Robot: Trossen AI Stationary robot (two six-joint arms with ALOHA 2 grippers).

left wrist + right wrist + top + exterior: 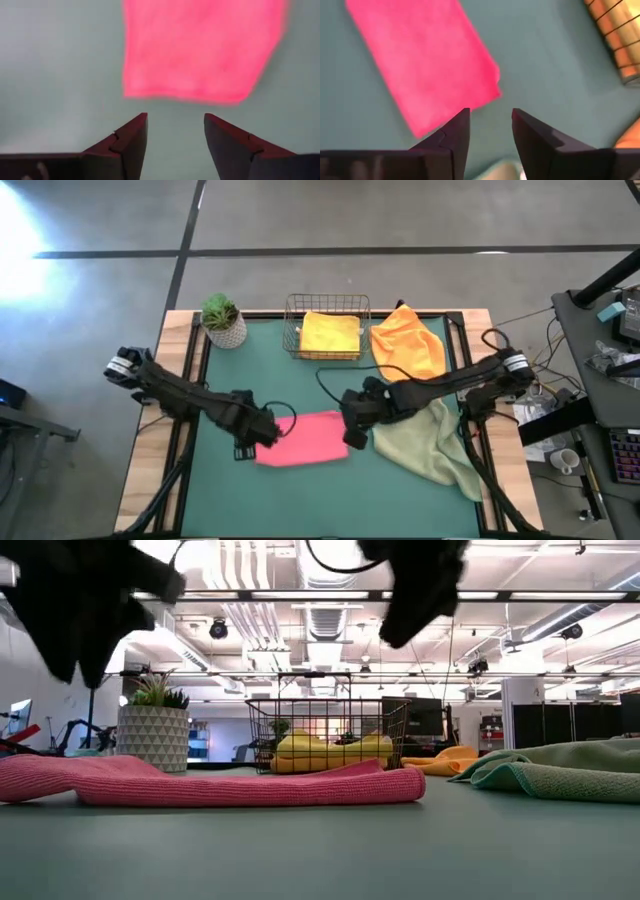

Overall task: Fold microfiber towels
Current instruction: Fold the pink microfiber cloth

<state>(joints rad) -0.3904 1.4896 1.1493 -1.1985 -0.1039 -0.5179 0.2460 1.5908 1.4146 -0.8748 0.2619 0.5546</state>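
Observation:
A pink towel [305,438] lies folded flat on the green mat, mid-table; the low view shows it as a low folded strip [220,785]. My left gripper [260,438] hovers open above its left end, with the towel [200,50] just beyond the fingertips [175,130]. My right gripper [352,430] hovers open above the towel's right end [425,65]. Nothing is between either pair of fingers [491,122]. A yellow towel [330,333] lies in the wire basket. An orange towel [408,340] and a sage green towel [430,445] lie crumpled at the right.
A wire mesh basket [296,320] stands at the far edge, with a small potted plant [222,320] to its left. The green towel spreads to the table's right near corner. Bare mat [330,500] lies in front of the pink towel.

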